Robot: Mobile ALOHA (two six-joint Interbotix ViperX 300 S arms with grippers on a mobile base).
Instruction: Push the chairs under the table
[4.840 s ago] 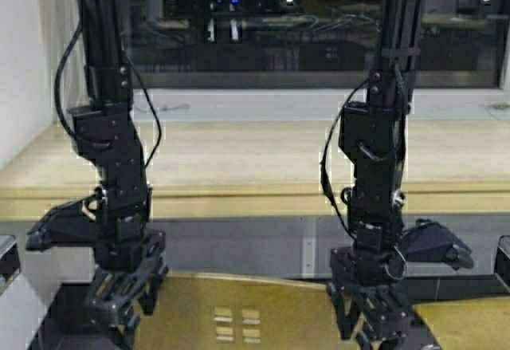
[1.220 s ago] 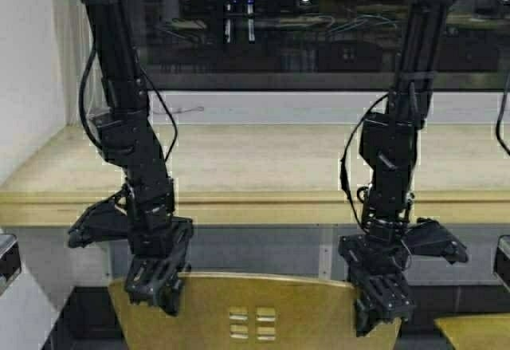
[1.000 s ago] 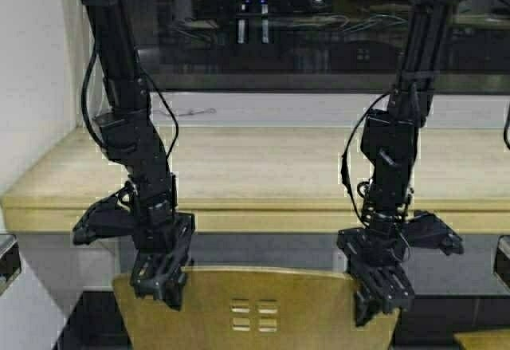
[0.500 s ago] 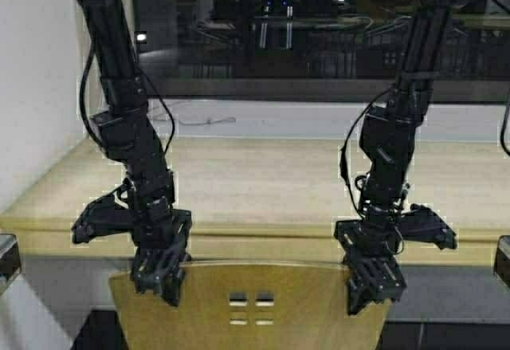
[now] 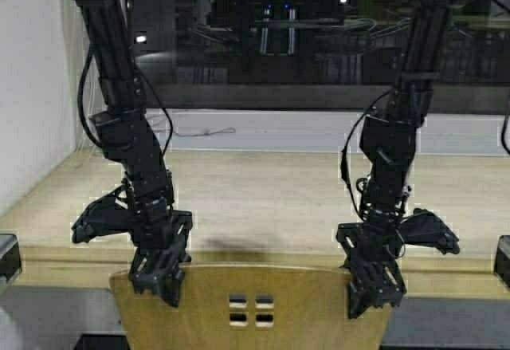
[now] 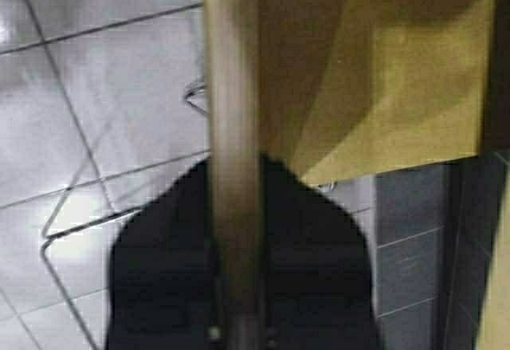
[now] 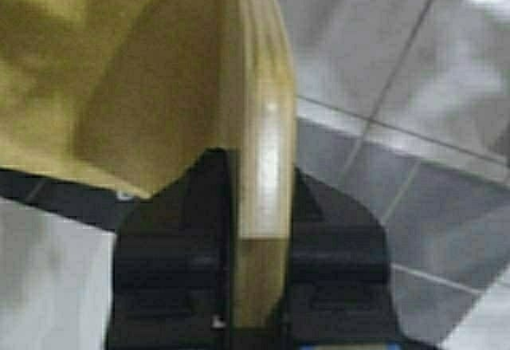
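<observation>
One mustard-yellow chair (image 5: pixel 263 306) with small slots in its curved back stands at the bottom centre, its back close against the front edge of the long pale wood table (image 5: pixel 263 190). My left gripper (image 5: pixel 159 274) is shut on the left end of the chair back's top edge. My right gripper (image 5: pixel 370 286) is shut on the right end. In the left wrist view the back's edge (image 6: pixel 233 159) runs between my black fingers (image 6: pixel 159 270). In the right wrist view the edge (image 7: pixel 267 182) sits between the fingers (image 7: pixel 339 254). The seat and legs are mostly hidden.
A dark glass window (image 5: pixel 303 39) runs behind the table, above a grey sill (image 5: pixel 303 131). A white wall (image 5: pixel 32 87) closes the left side. Grey floor tiles (image 7: pixel 414 87) lie under the chair.
The robot has driven forward. The table has come nearer and lower in the high view, and the chair back now stands at the table's front edge. Both grippers have closed on the chair back.
</observation>
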